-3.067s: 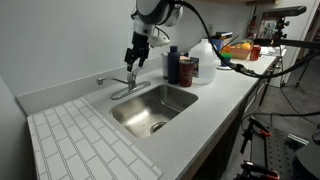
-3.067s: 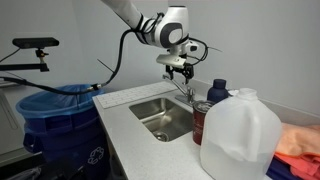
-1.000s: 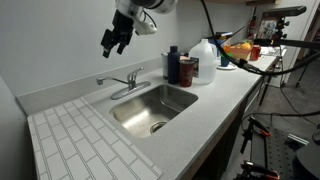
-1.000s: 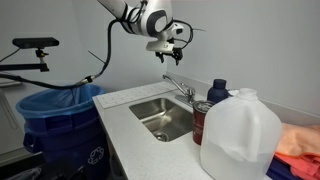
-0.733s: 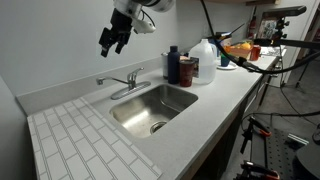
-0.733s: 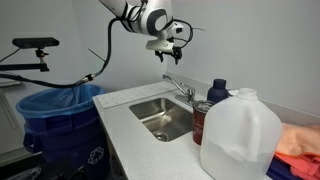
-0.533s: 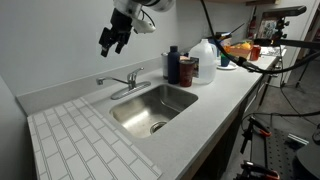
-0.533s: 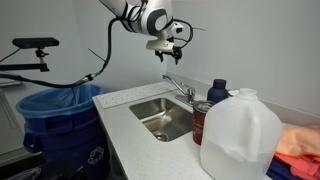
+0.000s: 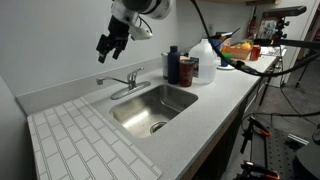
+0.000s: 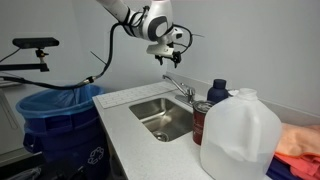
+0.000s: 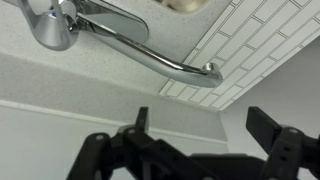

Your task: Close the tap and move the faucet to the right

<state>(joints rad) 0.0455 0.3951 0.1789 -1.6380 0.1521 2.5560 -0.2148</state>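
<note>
The chrome mixer stands behind the sink (image 9: 133,112). The faucet (image 9: 112,79), a long slim spout, points along the wall toward the tiled drainboard; it also shows in the wrist view (image 11: 170,62) and in an exterior view (image 10: 174,84). The tap, a short chrome lever (image 11: 115,17), stands raised on the mixer body, angled a different way from the spout. My gripper (image 9: 105,46) hangs in the air above and left of the mixer, touching nothing. It also shows in an exterior view (image 10: 168,56). In the wrist view the gripper (image 11: 203,125) is wide open and empty.
A dark blue bottle (image 9: 172,64), a brown jar (image 9: 187,69) and a large clear jug (image 9: 207,52) stand right of the sink. The white tiled drainboard (image 9: 80,135) lies left of it. A blue bin (image 10: 55,115) stands beside the counter.
Three seconds ago the gripper was down at the mixer; it has since risen and moved left. Over the last second it drifted slightly left and down. The faucet and tap have not moved.
</note>
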